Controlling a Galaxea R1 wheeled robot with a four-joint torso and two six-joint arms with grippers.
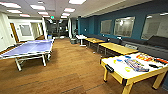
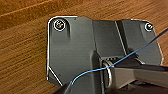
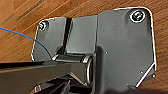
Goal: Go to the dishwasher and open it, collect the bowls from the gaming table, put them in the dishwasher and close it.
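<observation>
1. Location: a large room with a brown wood-plank floor (image 1: 72,67), a dark teal wall (image 1: 140,12) set with windows, and rows of bright ceiling light panels (image 1: 37,7).

2. Task item, gaming table: a rectangular table with a white top and yellow wooden frame and legs (image 1: 117,68) stands at the near right of the head view, on the wood floor. Dark handle-like fittings project from its near edge.

3. Task item, bowls: several small round objects lie on the white top. A yellow one (image 1: 127,69) sits toward the near side, a blue one (image 1: 119,60) and another blue one (image 1: 128,57) lie further back, and reddish-orange ones (image 1: 144,58) are grouped at the far right. They are blurred; their exact number cannot be told.

4. Other items on the same top: a flat, striped, multi-coloured rectangular object (image 1: 136,65) lies near the middle, between the yellow and reddish pieces. What it is cannot be made out.

5. Surroundings: a blue table-tennis table on a white folding frame (image 1: 30,48) stands at the left, well apart from the gaming table. Two yellow-wood-topped tables (image 1: 117,47) line the teal wall beyond it, beside a long dark bench seat (image 1: 155,50). A small white table (image 1: 81,37) stands further back.

6. Grippers: both wrist views show the wood floor beneath the robot's dark plate, with a thin blue cable (image 2: 120,61) crossing it. I cannot tell whether either gripper is spread or closed, nor whether it holds anything.
</observation>
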